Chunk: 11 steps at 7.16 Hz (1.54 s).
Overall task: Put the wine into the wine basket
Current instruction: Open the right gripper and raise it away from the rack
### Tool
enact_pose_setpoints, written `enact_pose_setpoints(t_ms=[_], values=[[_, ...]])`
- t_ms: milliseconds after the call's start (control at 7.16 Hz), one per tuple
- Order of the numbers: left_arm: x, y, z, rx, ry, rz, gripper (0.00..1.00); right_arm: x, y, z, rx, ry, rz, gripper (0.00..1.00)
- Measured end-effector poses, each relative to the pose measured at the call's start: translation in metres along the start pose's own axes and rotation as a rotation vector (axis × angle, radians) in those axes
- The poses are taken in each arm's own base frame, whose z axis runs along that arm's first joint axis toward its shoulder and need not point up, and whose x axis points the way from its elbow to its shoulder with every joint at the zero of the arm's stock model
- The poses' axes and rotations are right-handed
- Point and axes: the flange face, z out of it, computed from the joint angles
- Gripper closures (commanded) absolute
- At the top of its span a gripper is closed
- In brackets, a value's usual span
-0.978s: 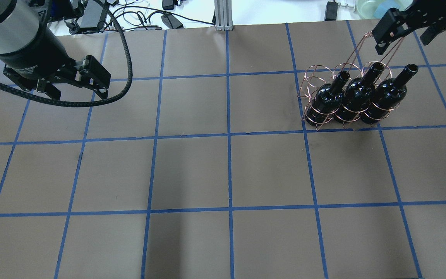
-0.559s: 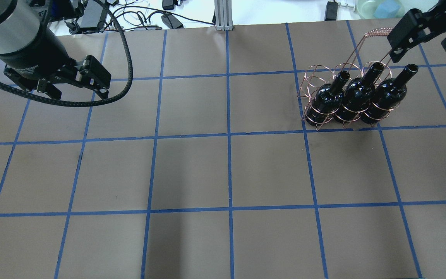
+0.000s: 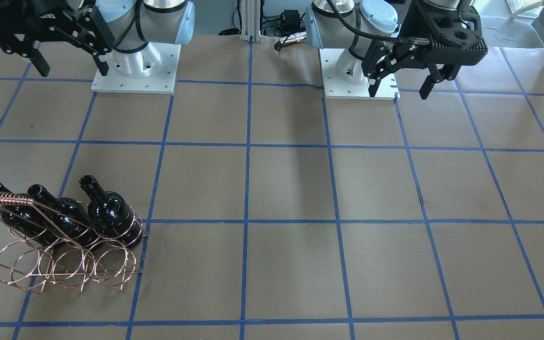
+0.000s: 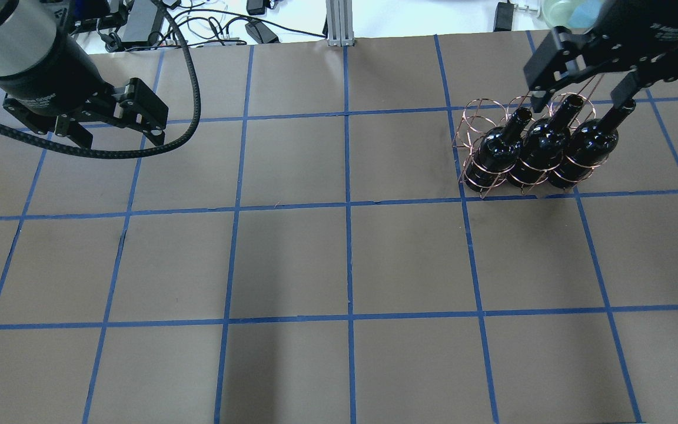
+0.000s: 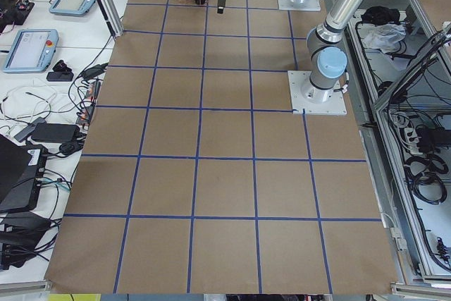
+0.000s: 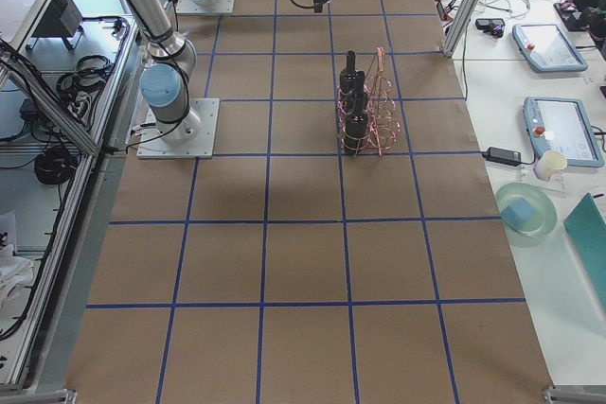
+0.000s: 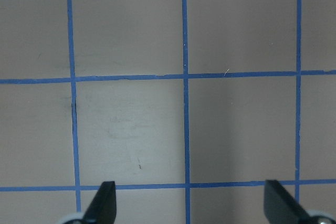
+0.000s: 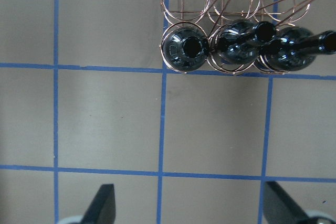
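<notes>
Bottles: three glossy black glass wine bottles [image 4: 542, 150] stand upright in a row, long axes vertical and open mouths pointing up.
Where: they sit in the ring row nearer the robot of the rose-gold wire wine basket [image 6: 381, 115], on the robot's right side of the table.
Right claw: the right gripper [image 4: 580, 97] is spread wide and empty, held high on the robot's side of the basket.
Left claw: the left gripper [image 4: 122, 138] has its fingers apart and empty, over bare table well apart from the basket.
Surface: brown paper-covered table [image 4: 292, 265] with a blue tape grid.
Room: white side benches carry grey tablets [image 6: 544, 44], cables and a pale green dish [image 6: 542, 215].
</notes>
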Motion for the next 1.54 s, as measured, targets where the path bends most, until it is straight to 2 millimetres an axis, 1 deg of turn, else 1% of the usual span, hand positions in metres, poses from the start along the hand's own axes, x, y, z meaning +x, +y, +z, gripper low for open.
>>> enact_pose_setpoints(t_ms=[140,279,559,978,1536], values=[[0.000,0.002,-0.004,0.004,0.001,-0.004,0.00,-0.019,0.004,0.002,0.006,-0.002,0.047,0.00],[0.000,0.005,-0.006,0.005,0.002,-0.005,0.00,-0.028,0.006,0.004,0.015,-0.004,0.063,0.00],[0.001,0.007,-0.006,0.000,0.002,-0.007,0.00,-0.034,0.007,0.013,0.012,-0.007,0.059,0.00],[0.000,0.008,-0.003,-0.007,0.001,-0.007,0.00,-0.040,0.007,0.021,-0.004,-0.015,-0.006,0.00],[0.001,0.008,-0.002,-0.009,0.007,-0.006,0.00,-0.042,0.004,0.024,-0.003,-0.016,-0.004,0.00]])
